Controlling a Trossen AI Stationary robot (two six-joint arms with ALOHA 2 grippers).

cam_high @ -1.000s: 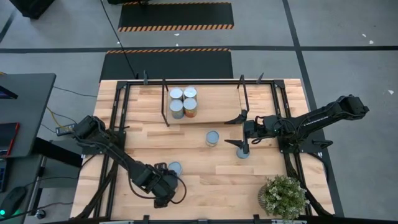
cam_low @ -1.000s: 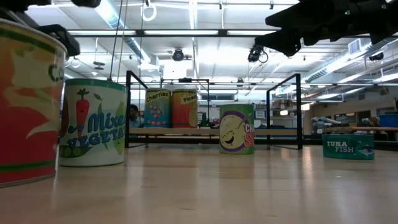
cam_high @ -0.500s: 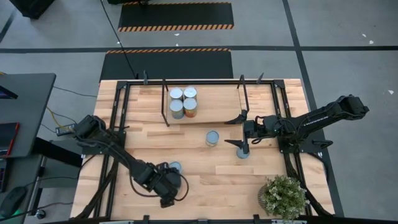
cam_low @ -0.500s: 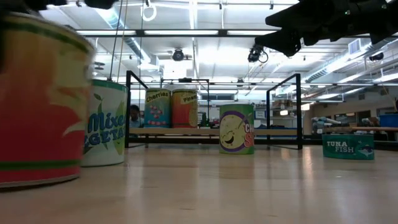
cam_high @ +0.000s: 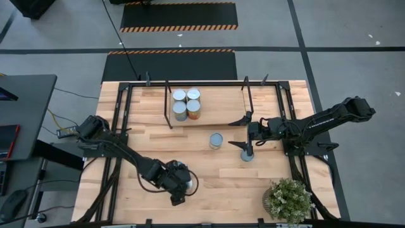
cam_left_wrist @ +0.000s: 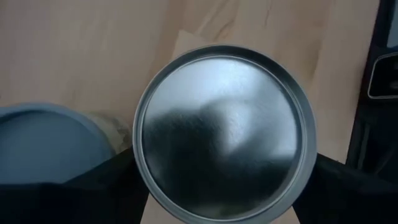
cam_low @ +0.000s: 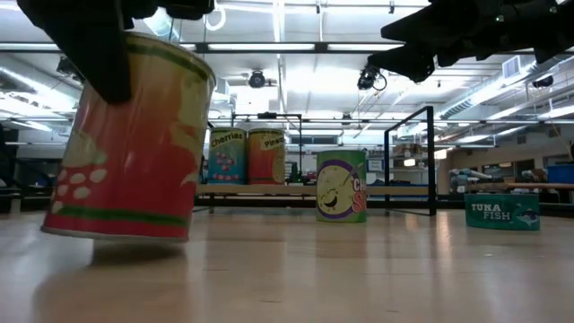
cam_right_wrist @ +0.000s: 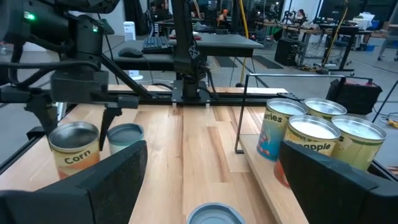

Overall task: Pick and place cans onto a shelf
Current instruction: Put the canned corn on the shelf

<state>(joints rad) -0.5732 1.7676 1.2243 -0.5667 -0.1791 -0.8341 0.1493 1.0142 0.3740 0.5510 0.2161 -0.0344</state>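
Note:
My left gripper (cam_high: 179,182) is shut on a can (cam_low: 134,144) with a silver top (cam_left_wrist: 224,134), a red and orange label and the word "Corn" (cam_right_wrist: 74,149), near the table's front, left of centre. A can with a bluish-grey top (cam_right_wrist: 124,135) stands right beside it. My right gripper (cam_high: 242,133) is open and empty at the right of the shelf (cam_high: 218,104), above a flat tuna can (cam_low: 502,211). Several cans (cam_high: 186,102) stand on the shelf's left part. Another can (cam_high: 216,140) stands on the table in front of the shelf. My left gripper pinches the corn can's side wall (cam_right_wrist: 59,140) just below the rim between its two fingers (cam_right_wrist: 43,115), one on each side. The fingers come from above, pointing down. The can is tilted and hangs just clear of the table (cam_low: 117,235).
A bushy potted plant (cam_high: 289,199) stands at the table's front right corner. Black frame rods (cam_high: 168,101) stand up at the shelf's left and right ends. Bare table top (cam_high: 221,183) lies between the held can and the plant.
My left gripper has gone toward the table's right edge with the corn can. The can stood at the low view's left; now it is tilted, lifted just off the table, and covers the mixed vegetables can there.

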